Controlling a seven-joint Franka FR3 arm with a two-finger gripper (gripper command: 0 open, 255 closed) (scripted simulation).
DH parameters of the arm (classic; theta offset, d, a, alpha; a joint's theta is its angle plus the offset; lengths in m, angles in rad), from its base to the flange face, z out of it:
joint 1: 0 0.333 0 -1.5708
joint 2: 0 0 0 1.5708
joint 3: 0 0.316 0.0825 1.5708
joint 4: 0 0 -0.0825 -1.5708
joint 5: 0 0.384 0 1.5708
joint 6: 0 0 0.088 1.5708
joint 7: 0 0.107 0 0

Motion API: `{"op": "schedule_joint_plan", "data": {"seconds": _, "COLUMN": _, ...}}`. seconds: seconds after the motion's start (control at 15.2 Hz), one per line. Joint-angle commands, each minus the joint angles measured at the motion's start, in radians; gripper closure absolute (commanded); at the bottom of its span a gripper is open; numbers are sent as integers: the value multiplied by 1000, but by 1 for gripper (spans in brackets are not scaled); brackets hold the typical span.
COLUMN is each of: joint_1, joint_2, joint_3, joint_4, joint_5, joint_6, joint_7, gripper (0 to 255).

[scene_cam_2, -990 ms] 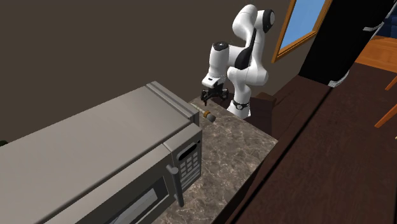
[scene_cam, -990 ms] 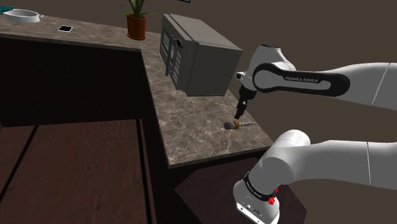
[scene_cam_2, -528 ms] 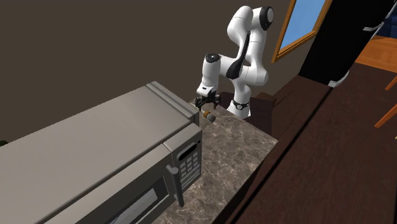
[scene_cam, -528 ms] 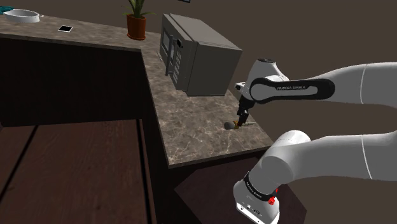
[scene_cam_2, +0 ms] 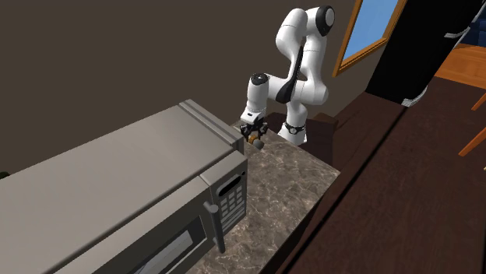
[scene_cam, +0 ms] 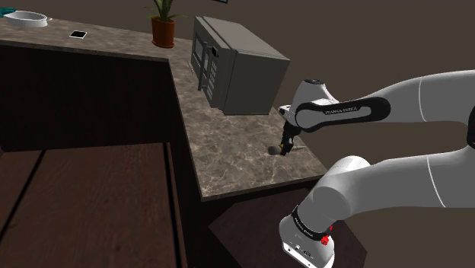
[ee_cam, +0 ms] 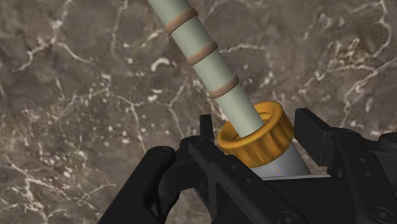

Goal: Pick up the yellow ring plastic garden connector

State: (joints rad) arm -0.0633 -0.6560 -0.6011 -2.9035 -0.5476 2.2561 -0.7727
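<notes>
The garden connector [ee_cam: 224,86], a pale tube with thin tan bands and a yellow ring [ee_cam: 257,139] near one end, lies flat on the marble countertop [scene_cam: 228,156]. In the shoulder view it sits right of centre, just off the near corner of the microwave [scene_cam: 237,68]. The gripper [ee_cam: 259,125] is down over it with its black fingers [ee_cam: 205,125] apart, straddling the ring. One finger looks to be at the ring's ridged edge and the other stands a sliver off it. Nothing appears clamped yet.

The main risk is an uneven close. If one finger arrives first, it would likely shove the round connector sideways and set it rolling on the smooth stone before the other finger meets it. The ring is curved and ridged, so fingers meeting it off its widest line could squeeze it out of the grip.

The hold would also be at one end, with the long tube reaching away from the hand. On lifting, that length may sag or pivot between the fingers. The fingertips sit very low, so any further descent could press them into the countertop. The microwave is close, so a sideways swing while rising might clip it.
</notes>
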Motion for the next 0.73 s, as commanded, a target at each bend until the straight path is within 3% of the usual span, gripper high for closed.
{"op": "schedule_joint_plan", "data": {"seconds": 0.0, "joint_1": -1, "joint_2": 3, "joint_3": -2, "joint_4": -1, "joint_5": -2, "joint_6": 4, "joint_7": 0, "gripper": 255}}
{"op": "schedule_joint_plan", "data": {"seconds": 0.53, "joint_1": 0, "joint_2": 2, "joint_3": -1, "joint_4": -1, "joint_5": -1, "joint_6": 3, "joint_7": 0, "gripper": 255}}
{"op": "schedule_joint_plan", "data": {"seconds": 0.66, "joint_1": 0, "joint_2": -27, "joint_3": 13, "joint_4": 11, "joint_5": 11, "joint_6": -38, "joint_7": -3, "gripper": 255}}
